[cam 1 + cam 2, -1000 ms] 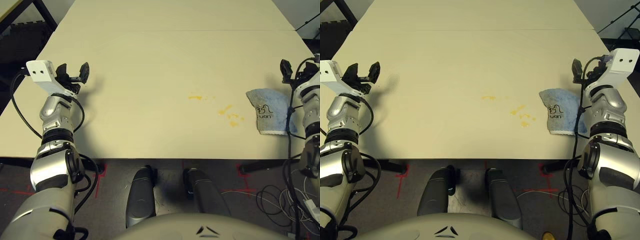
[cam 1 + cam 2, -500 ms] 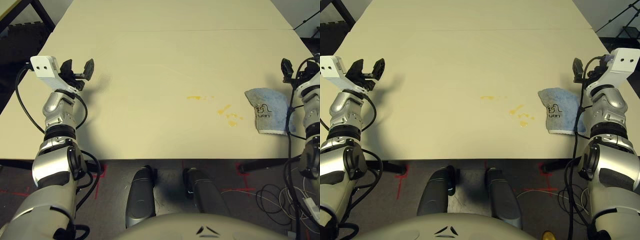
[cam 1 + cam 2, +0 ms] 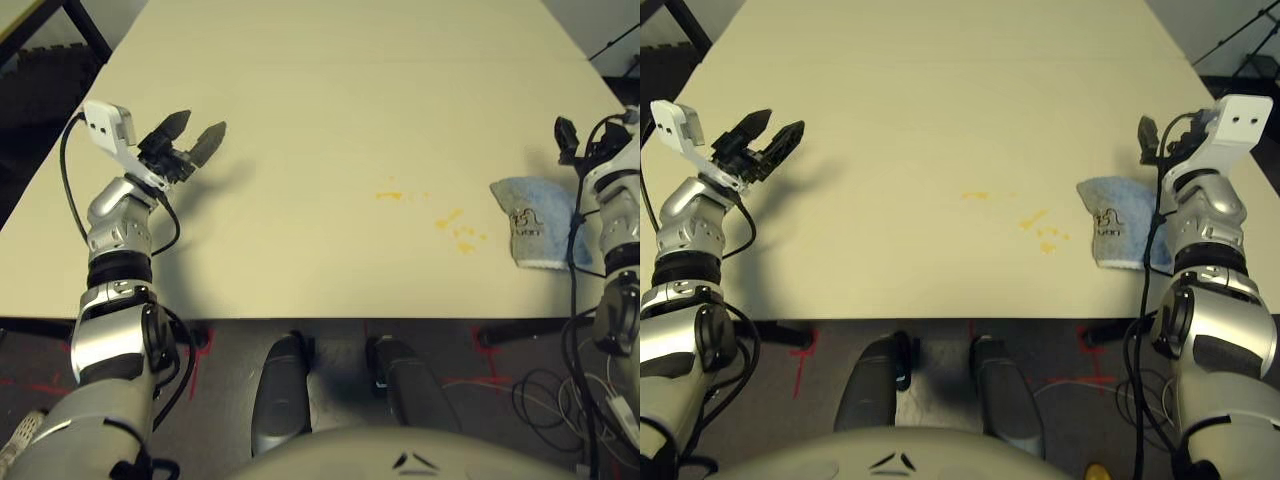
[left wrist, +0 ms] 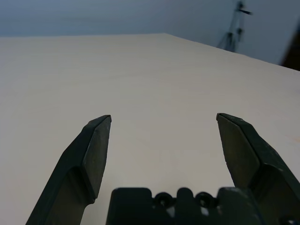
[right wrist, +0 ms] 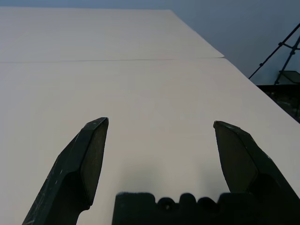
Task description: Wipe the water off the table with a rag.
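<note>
Left arm swung in, rag not picked up

The left gripper (image 3: pixel 197 133) turned inward, wide open and empty; the right gripper (image 5: pixel 159 140), too, beside the rag (image 3: pixel 1118 231).

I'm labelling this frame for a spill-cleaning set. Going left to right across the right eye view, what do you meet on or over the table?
Left hand, open → orange-yellow water streak → cluster of water specks → blue rag → right hand, open.
</note>
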